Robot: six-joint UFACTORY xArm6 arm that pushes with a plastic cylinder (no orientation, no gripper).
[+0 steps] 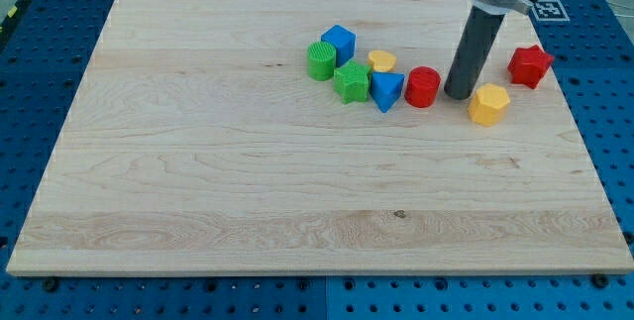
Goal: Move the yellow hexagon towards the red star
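Note:
The yellow hexagon (488,104) lies on the wooden board at the view's right. The red star (530,65) lies up and to the right of it, near the board's right edge, with a small gap between them. My tip (458,95) rests on the board just left of the yellow hexagon, close to it, between the hexagon and the red cylinder (423,86). The dark rod rises from the tip toward the view's top.
Left of my tip is a cluster: a blue triangle (386,90), a yellow heart (382,60), a green star (351,81), a blue cube (339,42) and a green cylinder (320,61). The board's right edge (584,152) is near the hexagon.

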